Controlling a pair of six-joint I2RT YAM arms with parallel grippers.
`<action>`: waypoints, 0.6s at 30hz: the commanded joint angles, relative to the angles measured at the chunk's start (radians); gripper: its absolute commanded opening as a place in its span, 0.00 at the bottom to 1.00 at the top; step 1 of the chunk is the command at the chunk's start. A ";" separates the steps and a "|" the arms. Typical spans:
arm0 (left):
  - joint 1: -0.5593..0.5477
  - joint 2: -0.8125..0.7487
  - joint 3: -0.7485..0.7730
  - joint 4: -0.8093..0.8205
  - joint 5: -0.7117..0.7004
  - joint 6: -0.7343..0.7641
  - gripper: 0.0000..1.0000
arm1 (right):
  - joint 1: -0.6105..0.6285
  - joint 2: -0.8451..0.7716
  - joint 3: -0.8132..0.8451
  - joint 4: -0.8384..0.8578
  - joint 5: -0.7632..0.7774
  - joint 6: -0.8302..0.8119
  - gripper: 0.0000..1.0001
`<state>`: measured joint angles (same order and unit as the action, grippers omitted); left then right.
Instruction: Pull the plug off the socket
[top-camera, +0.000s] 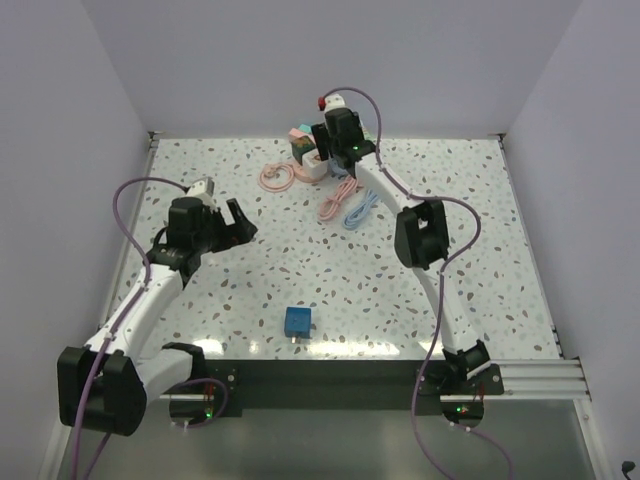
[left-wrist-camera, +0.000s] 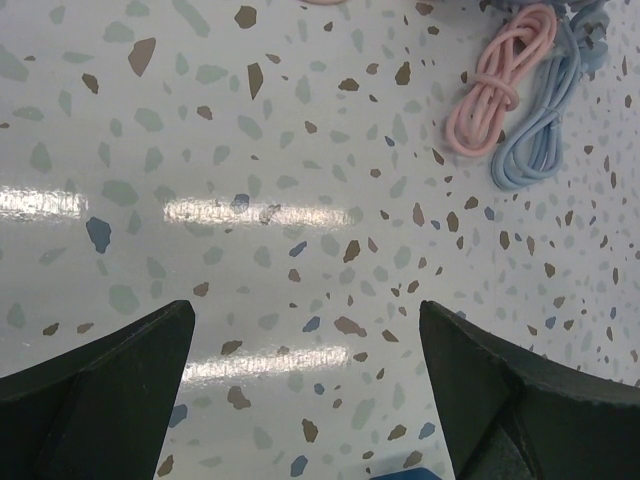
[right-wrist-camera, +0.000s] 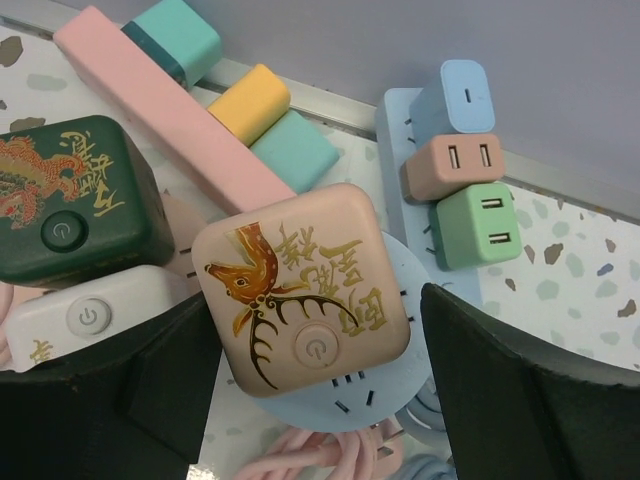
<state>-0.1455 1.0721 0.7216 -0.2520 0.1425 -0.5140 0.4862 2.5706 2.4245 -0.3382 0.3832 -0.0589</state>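
In the right wrist view a pink cube plug (right-wrist-camera: 300, 290) with a gold deer print sits on a round light-blue socket (right-wrist-camera: 420, 310). My right gripper (right-wrist-camera: 315, 305) is open around the cube; its left finger (right-wrist-camera: 150, 390) is at the cube's side and its right finger (right-wrist-camera: 520, 390) stands apart from it. In the top view the right gripper (top-camera: 335, 145) hangs over the cluster of sockets (top-camera: 305, 158) at the far edge. My left gripper (top-camera: 235, 222) is open and empty over bare table (left-wrist-camera: 305, 370).
Around the cube are a dark green cube (right-wrist-camera: 70, 200), a white cube (right-wrist-camera: 90, 320), a pink strip (right-wrist-camera: 150, 90) with plugs, and a blue strip with several small plugs (right-wrist-camera: 455, 165). Coiled pink (top-camera: 335, 200) and blue (top-camera: 360, 208) cables lie nearby. A blue plug (top-camera: 298, 320) lies near the front.
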 joint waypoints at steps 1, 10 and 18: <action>-0.002 0.028 0.025 0.054 0.022 -0.021 1.00 | -0.024 0.005 0.015 -0.018 -0.093 0.024 0.79; -0.002 0.052 0.033 0.079 0.040 -0.034 1.00 | -0.057 -0.009 0.031 -0.025 -0.201 0.051 0.06; -0.002 0.039 0.041 0.114 0.088 -0.041 1.00 | -0.074 -0.360 -0.287 0.077 -0.176 0.128 0.00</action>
<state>-0.1455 1.1255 0.7219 -0.2192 0.1883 -0.5400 0.4301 2.4538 2.2547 -0.3111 0.2024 0.0246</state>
